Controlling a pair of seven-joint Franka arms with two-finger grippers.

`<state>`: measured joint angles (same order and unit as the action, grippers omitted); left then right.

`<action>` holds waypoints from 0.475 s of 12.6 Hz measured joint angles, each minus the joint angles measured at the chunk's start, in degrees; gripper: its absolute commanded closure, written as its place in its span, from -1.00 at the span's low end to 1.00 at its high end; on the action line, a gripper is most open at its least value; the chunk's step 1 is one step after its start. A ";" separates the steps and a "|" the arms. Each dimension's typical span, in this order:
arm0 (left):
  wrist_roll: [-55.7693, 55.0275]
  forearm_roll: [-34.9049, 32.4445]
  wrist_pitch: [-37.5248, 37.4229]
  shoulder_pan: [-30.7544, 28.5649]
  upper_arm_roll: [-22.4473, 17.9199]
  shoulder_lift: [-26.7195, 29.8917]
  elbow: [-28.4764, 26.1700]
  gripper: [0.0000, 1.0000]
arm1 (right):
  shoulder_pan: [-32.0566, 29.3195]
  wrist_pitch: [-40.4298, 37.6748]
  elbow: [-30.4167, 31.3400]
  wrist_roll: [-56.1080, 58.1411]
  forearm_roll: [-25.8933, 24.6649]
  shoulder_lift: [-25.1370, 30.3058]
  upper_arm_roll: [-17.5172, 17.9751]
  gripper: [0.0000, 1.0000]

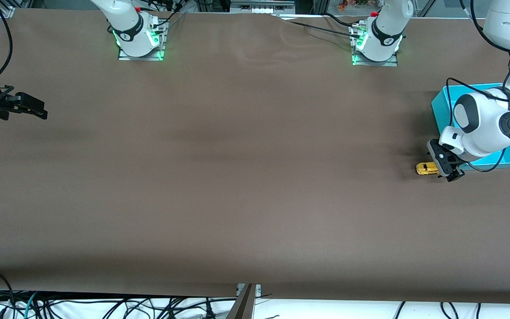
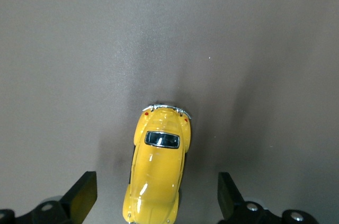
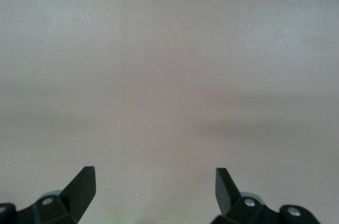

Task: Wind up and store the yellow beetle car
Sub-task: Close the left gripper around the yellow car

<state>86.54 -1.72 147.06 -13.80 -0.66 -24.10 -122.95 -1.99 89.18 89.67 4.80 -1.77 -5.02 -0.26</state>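
The yellow beetle car (image 1: 426, 169) stands on its wheels on the brown table, at the left arm's end, just nearer the front camera than the turquoise bin (image 1: 440, 110). My left gripper (image 1: 447, 170) is low over the car's end that faces the bin. It is open. In the left wrist view the car (image 2: 159, 166) lies between the two spread fingers (image 2: 83, 195), with a gap on each side, and the gripper (image 2: 157, 198) touches nothing. My right gripper (image 1: 33, 107) waits open and empty at the right arm's end of the table; its wrist view (image 3: 155, 187) shows only bare table.
The left arm's wrist and cables hang over most of the turquoise bin, hiding its inside. The brown table cover (image 1: 237, 177) has a slight ripple near the arm bases. Cables lie below the table's front edge.
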 measured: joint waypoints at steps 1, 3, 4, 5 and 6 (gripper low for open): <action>0.23 0.00 -0.03 0.00 0.01 -0.24 -0.01 -1.00 | 0.00 0.00 0.00 0.00 0.00 0.00 0.00 -1.00; 0.30 0.25 -0.04 0.00 0.01 -1.59 -0.02 -0.89 | 0.00 0.00 0.00 0.00 0.00 0.00 0.00 -1.00; 0.30 0.58 -0.04 -0.01 0.00 -2.39 -0.02 -0.43 | 0.00 0.00 0.00 0.00 0.00 0.00 0.00 -1.00; 0.30 0.68 0.01 -0.03 -0.01 -3.05 -0.01 0.28 | 0.00 0.00 0.00 0.00 0.00 0.00 0.00 -1.00; 0.27 0.98 0.06 -0.07 -0.03 -3.40 0.03 0.69 | 0.00 0.00 0.00 0.00 0.00 0.00 0.00 -1.00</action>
<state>86.81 -0.74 147.12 -13.88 -0.69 -27.50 -122.92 -1.99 89.18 89.66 4.80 -1.76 -5.02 -0.26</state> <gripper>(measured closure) 0.057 0.000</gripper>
